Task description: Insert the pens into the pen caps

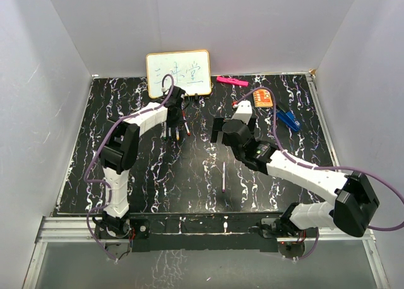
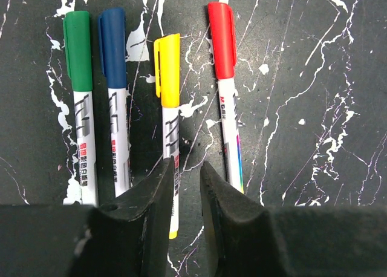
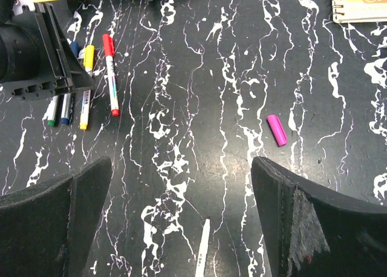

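The top view looks down from above and behind the near edge, far enough off to take in the whole tabletop (image 1: 158, 175). The left wrist view hangs close over its left tool (image 2: 184, 168), facing straight down on the capped pens (image 2: 167, 77) by the far edge. The right wrist view sits further back, looking past its right tool (image 3: 180, 168) toward the far edge, and shares those pens (image 3: 84, 89).

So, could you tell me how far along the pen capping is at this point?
Done: the green pen, blue pen, yellow pen and red pen lie capped in a row, with the left gripper over the yellow one, jaws narrowly apart. In hand: nothing is gripped; the right gripper hangs wide open over the uncapped pen. Left: its purple cap lies apart from it, not yet fitted.
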Controlling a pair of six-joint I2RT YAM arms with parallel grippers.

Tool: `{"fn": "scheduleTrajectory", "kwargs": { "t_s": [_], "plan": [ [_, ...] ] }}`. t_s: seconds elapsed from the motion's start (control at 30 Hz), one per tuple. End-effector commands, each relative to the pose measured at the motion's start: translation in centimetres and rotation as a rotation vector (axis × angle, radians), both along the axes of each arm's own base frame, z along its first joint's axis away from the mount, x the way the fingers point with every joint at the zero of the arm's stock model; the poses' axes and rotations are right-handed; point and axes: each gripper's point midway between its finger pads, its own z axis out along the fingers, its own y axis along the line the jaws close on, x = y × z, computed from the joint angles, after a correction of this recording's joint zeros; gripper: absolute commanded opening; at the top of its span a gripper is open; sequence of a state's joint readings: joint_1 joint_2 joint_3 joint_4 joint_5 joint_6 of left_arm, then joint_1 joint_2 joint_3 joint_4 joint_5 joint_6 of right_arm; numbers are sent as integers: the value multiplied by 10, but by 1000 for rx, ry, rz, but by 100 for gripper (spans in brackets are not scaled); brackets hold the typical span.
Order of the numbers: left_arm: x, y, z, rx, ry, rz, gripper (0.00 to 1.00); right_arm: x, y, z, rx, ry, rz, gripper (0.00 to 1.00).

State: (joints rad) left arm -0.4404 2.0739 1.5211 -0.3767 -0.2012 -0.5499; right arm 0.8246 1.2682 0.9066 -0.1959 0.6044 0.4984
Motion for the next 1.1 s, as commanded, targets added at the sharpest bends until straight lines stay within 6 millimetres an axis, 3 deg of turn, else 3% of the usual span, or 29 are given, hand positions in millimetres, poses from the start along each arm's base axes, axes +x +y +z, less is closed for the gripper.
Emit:
{"fn": "scheduleTrajectory", "kwargs": {
  "t_s": [0.0, 0.17, 0.4, 0.7, 0.83, 0.97, 1.07],
  "plan": [
    [7, 1, 46, -23, -80, -10, 23, 11, -8, 32, 36, -101, -66, 98],
    [-9, 4, 57, -22, -73, -54, 24, 16, -23, 33, -2, -119, -119, 98],
    [-52, -1, 72, 13, -79, -168, 24, 11, -50, 36, 30, -142, -189, 98],
    [-126, -66, 80, -44, -74, -450, 24, -2, -70, 20, -4, -99, -241, 98],
    [-164, -99, 79, -122, -61, -557, 36, -7, -79, 7, -37, -56, -281, 98],
    [-187, -112, 68, -101, -21, -608, 39, -11, -92, 12, -7, -78, -360, 98],
    [-199, -121, 59, -79, -2, -642, 42, -15, -114, 25, 52, -129, -475, 98]
  ]
}}
